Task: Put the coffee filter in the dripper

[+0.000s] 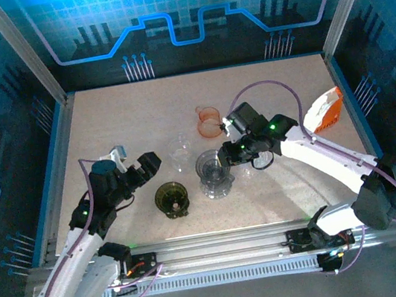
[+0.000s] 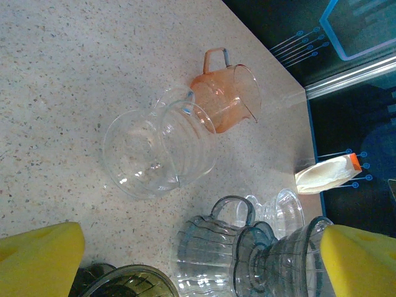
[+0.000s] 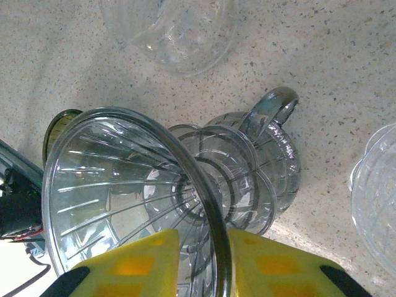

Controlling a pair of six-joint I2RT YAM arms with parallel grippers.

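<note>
**A:** Where is the filter?

**B:** It cannot be told for sure. The likeliest candidate is the white pack [image 1: 324,110] with the orange end, lying at the table's right edge with nothing touching it. The grey dripper [image 3: 124,198] stands near the table's middle, a little toward the near edge, and its cone is bare inside.

**A:** What holds the dripper?

**B:** Nothing yet; the right fingers [image 3: 130,266] straddle its rim, one pad inside the cone and one outside. Whether it sits flat or slightly tipped cannot be told.

**A:** And the other arm?

**B:** The left fingers [image 2: 43,257] are spread wide and hold nothing. They hover toward the table's left edge and face the glassware.

**A:** So which step is this?

**B:** An early one, by the look of it. The dripper is about to be gripped, and the filter has not yet been fetched.

**A:** What does the next move call for?

**B:** Probably a choice of arm. The pack lies well apart from the left arm and nearer the right one, which is busy. Either the right leaves the rim and reaches for the pack, or the left crosses over. The dripper should stand mouth up.

**A:** Is anything in the way?

**B:** A clear jug [image 1: 182,155] and an orange one [image 1: 209,120] stand just behind the grey. An olive dripper [image 1: 170,198] sits toward the near edge on its left.
</note>
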